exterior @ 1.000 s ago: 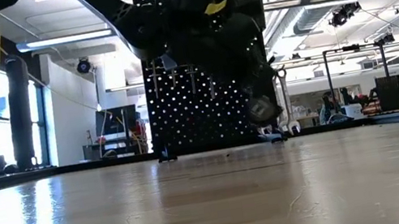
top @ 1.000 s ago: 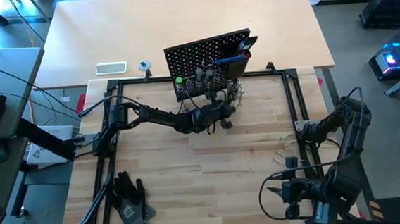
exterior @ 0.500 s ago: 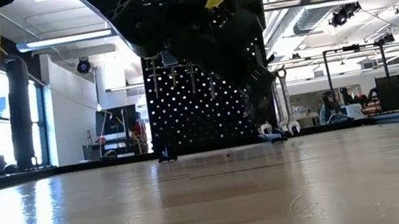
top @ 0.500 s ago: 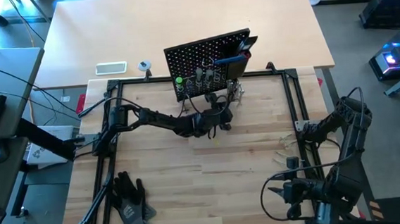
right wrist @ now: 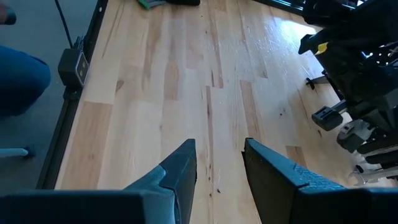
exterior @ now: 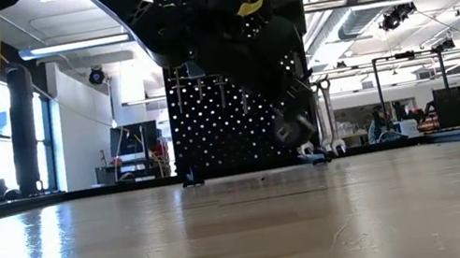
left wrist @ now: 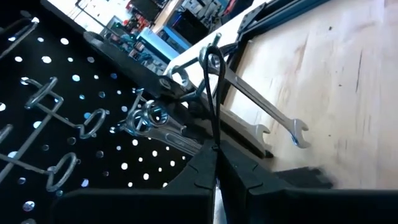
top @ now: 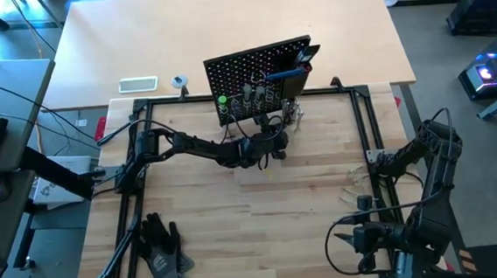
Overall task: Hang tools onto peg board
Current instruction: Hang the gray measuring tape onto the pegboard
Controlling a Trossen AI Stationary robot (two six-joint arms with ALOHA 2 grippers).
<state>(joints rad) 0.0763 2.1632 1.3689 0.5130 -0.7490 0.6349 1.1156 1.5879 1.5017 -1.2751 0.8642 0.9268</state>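
The black peg board (top: 261, 68) stands upright at the table's far side. A green-handled screwdriver (top: 222, 100) sits in one of its wire rings, and a blue-handled tool (top: 283, 72) is beside the black bin. Silver wrenches (left wrist: 261, 109) hang from hooks, their lower ends near the table. My left gripper (top: 271, 148) is close in front of the board, shut on a thin dark shaft. My right gripper (right wrist: 217, 168) waits open at the near right corner, above bare wood. My left gripper pinches a thin dark shaft (left wrist: 213, 124) between its two fingers (left wrist: 239, 177). The shaft runs straight out past the fingertips toward the board. Its looped far end (left wrist: 214, 59) is up by the hook that carries a wrench. I cannot tell which tool it is.
Black work gloves (top: 161, 248) lie near the table's left near corner. A white flat device (top: 138, 84) and a small object (top: 179, 81) lie behind the board on the left. A dark frame rail (top: 366, 122) borders the work area. Bare wood (top: 271, 207) lies between the arms.
My left gripper has shifted and turned a little close to the peg board, staying shut on the thin shaft. In the low view its tip has shifted slightly left, at about the same height.
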